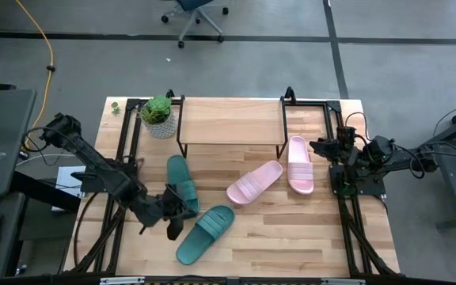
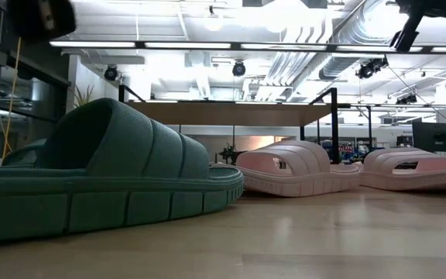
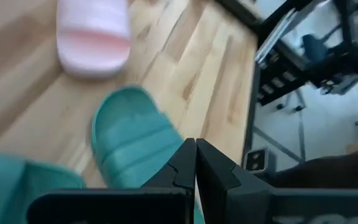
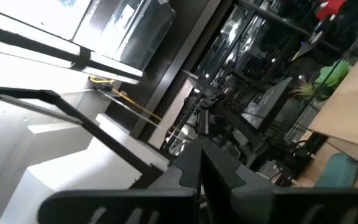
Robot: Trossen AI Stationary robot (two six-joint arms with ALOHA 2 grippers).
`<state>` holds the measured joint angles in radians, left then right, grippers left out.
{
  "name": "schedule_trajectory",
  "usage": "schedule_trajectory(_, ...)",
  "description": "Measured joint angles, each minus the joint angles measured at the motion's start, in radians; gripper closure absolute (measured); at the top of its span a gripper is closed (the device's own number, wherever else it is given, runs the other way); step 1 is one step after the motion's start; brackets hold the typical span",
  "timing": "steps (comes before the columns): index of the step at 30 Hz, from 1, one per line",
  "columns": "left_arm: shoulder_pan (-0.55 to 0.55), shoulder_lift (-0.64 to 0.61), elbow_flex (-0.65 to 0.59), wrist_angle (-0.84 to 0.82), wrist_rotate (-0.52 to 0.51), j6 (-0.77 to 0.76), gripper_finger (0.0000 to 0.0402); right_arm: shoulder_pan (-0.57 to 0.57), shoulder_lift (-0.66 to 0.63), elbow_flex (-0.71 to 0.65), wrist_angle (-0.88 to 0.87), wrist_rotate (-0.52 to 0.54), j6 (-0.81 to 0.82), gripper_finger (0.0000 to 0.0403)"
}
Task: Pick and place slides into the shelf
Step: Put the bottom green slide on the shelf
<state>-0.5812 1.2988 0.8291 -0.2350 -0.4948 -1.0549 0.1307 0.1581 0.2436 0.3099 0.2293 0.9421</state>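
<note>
A wooden table (image 1: 291,237) is seen from directly above, with a low shelf (image 1: 232,121) of light wood and thin black legs standing near its far edge. A small potted plant (image 1: 158,115) sits just beside the shelf's left end. Four slide sandals lie on the tabletop in front of the shelf, none of them on it. One dark teal slide (image 1: 182,183) lies left of centre, and a second teal slide (image 1: 205,233) lies tilted nearer the front edge. A pale pink slide (image 1: 255,182) lies at a slant near the middle, and another pink slide (image 1: 299,164) lies lengthwise just right of the shelf's right legs. The left gripper (image 1: 174,218) is held well above the table, over the area of the two teal slides; in the left wrist view its two dark fingers (image 3: 178,167) are pressed together with nothing between them. The right gripper (image 1: 321,147) is held at the right edge of the table, near the second pink slide, and in the right wrist view its fingers (image 4: 188,167) are likewise closed on nothing.
</note>
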Motion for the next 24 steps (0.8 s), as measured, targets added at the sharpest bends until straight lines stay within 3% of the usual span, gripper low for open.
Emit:
schedule_trajectory(5, -0.017, 0.096, 0.000, 0.000, -0.010, -0.142, 0.0401, 0.000, 0.000, 0.000, -0.006, -0.021, 0.000, 0.0402)
schedule_trajectory(15, -0.017, 0.195, 0.000, 0.046, 0.001, -0.246, 0.0401, 0.000, 0.000, 0.000, -0.009, -0.055, 0.052, 0.0402)
schedule_trajectory(24, -0.015, 0.244, 0.000, 0.149, 0.172, -0.195, 0.0401, 0.000, 0.000, 0.000, -0.008, -0.051, 0.052, 0.0402)
